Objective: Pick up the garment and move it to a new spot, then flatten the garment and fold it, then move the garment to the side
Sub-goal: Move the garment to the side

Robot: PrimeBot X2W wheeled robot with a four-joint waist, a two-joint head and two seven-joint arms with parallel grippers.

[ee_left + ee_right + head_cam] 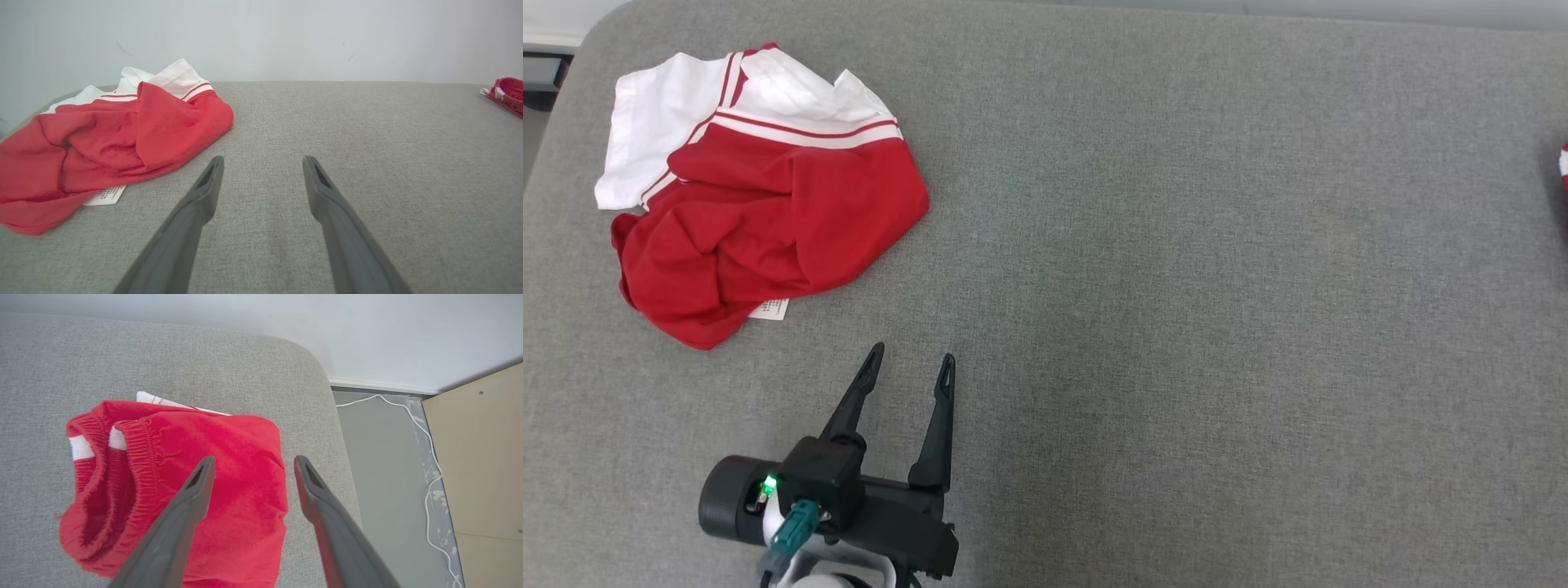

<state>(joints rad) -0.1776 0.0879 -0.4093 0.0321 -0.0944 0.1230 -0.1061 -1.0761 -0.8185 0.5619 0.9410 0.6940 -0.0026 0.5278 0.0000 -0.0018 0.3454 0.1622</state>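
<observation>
A crumpled red and white garment (768, 204) lies at the far left of the grey padded surface (1176, 286), a white label poking out at its near edge. My left gripper (912, 353) stands open just near and right of it, nothing between its fingers; the left wrist view has the garment (102, 143) left of the open gripper (263, 160). A second, folded red garment (245, 437) with an elastic waistband lies by the surface's right corner. My right gripper (254, 458) is open just above it, holding nothing. A sliver of that folded garment (1564, 167) shows at the right edge.
The surface's rounded right edge drops to a grey floor (388, 465) with a white cable (429, 490) and a light wooden panel (482, 457). A pale wall runs behind. The folded garment (508, 92) sits at the far right in the left wrist view.
</observation>
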